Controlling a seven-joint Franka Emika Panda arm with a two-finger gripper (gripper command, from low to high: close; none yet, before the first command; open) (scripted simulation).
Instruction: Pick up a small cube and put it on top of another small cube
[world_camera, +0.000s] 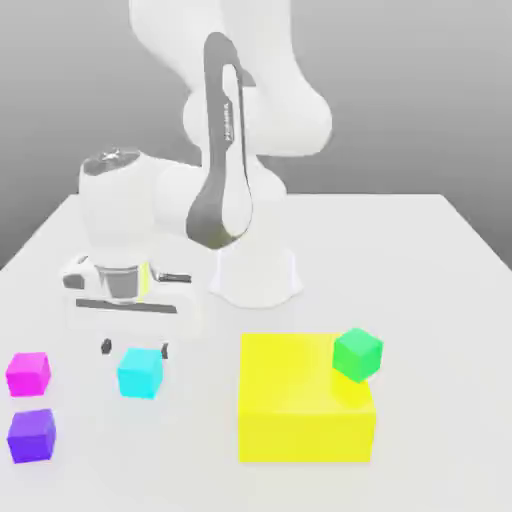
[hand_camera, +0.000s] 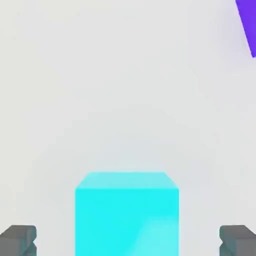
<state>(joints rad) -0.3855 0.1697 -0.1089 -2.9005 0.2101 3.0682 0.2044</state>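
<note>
The small cyan cube (world_camera: 140, 372) rests on the white table toward the exterior view's left. My gripper (world_camera: 135, 347) hangs just above and behind it, open, its dark fingertips (world_camera: 106, 346) spread to either side of the cube's top. In the hand view the cyan cube (hand_camera: 127, 214) sits between the two grey fingertips (hand_camera: 19, 240), apart from both. The small green cube (world_camera: 357, 354) sits on the top of the big yellow block (world_camera: 300, 400), at its far right corner.
A magenta cube (world_camera: 28, 373) and a purple cube (world_camera: 32, 434) lie at the exterior view's left, close to the cyan one. A purple edge (hand_camera: 247, 25) shows in the hand view. The arm's white base (world_camera: 255, 270) stands behind.
</note>
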